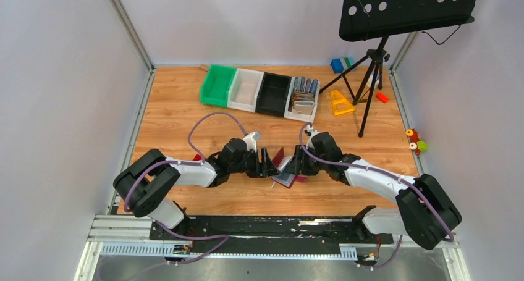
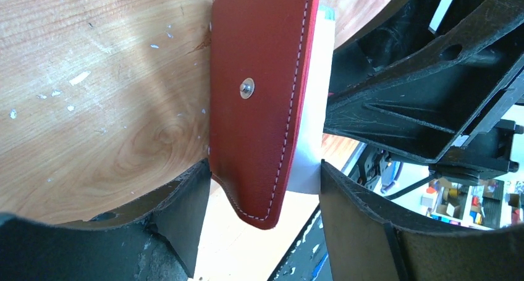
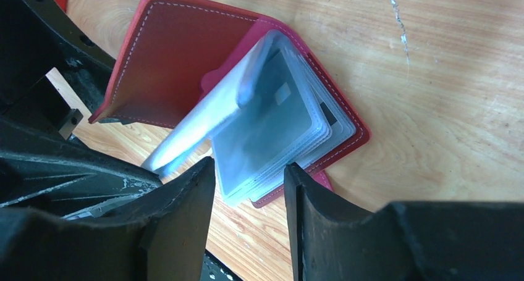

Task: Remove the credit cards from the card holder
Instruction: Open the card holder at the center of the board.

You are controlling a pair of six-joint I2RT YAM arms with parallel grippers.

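Note:
The maroon card holder (image 1: 285, 171) lies open on the wooden table between both grippers. In the right wrist view its clear plastic sleeves (image 3: 296, 133) fan up from the maroon cover (image 3: 167, 58), and a pale silvery grey card (image 3: 272, 123) shows inside them. My right gripper (image 3: 250, 165) is open, with the near corner of the sleeves just above the gap between its fingers. In the left wrist view the snap flap (image 2: 259, 96) stands upright between the fingers of my left gripper (image 2: 264, 167), which is open. Black and gold-tan cards are not visible.
Green (image 1: 217, 85), white (image 1: 245, 89) and black (image 1: 274, 94) bins stand at the back, with a white bin of upright wallets (image 1: 303, 99). A music stand tripod (image 1: 371, 77), a yellow triangle (image 1: 340, 102) and small toys (image 1: 415, 142) are at the right.

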